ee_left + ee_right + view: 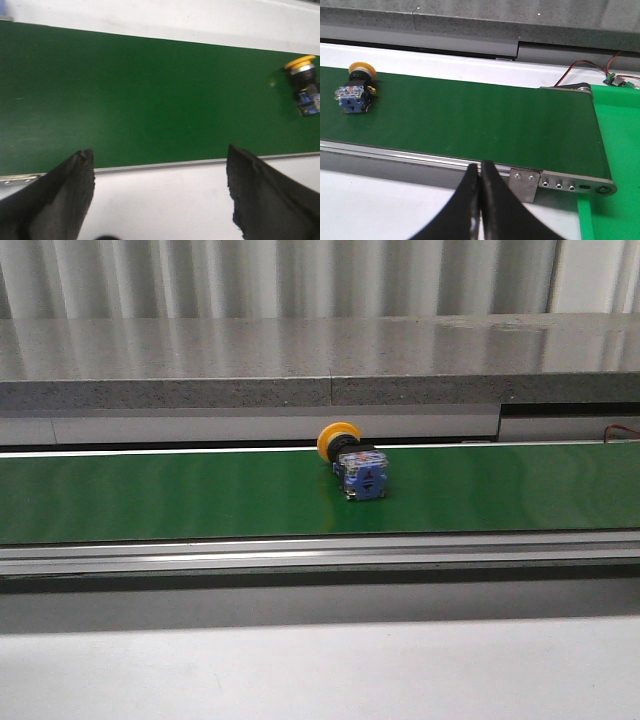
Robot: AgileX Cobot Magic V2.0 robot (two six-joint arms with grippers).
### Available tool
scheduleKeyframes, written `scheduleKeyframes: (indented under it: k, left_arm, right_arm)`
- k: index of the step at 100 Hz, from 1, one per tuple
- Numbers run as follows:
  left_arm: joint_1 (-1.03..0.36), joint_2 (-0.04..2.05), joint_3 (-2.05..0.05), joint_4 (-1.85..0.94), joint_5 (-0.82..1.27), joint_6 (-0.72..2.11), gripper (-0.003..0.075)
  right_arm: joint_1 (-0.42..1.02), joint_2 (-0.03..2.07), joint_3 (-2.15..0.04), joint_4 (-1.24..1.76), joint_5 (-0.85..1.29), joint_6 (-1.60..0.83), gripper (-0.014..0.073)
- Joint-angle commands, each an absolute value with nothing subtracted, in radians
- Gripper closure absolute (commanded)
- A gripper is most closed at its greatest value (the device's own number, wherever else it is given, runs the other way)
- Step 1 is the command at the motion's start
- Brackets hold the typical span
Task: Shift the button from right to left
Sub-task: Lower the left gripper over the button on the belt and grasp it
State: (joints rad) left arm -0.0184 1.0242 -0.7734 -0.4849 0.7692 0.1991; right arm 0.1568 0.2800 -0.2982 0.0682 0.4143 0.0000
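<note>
The button, with a yellow-orange cap, black collar and blue-and-clear body, lies on its side on the green belt near the middle of the front view, cap towards the far edge. It also shows in the left wrist view and in the right wrist view. My left gripper is open and empty over the belt's near rail, well apart from the button. My right gripper is shut and empty, in front of the belt's near rail, well apart from the button. Neither gripper shows in the front view.
A grey stone ledge runs behind the belt. The belt's end roller and bracket are near my right gripper, with a green surface beyond and a small circuit board with red and black wires. A white tabletop lies in front.
</note>
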Motion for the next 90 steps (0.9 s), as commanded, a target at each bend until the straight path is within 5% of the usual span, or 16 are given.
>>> scheduleKeyframes:
  k: [1, 90]
  left_arm:
    - [-0.031, 1.063, -0.84, -0.569, 0.749, 0.236, 0.0182]
    - [-0.449, 1.635, -1.248, -0.554, 0.728, 0.021, 0.0165]
  right_arm:
    - [0.157, 0.286, -0.325, 0.056, 0.332, -0.009, 0.066]
    - [0.157, 0.286, -0.325, 0.056, 0.332, -0.009, 0.066]
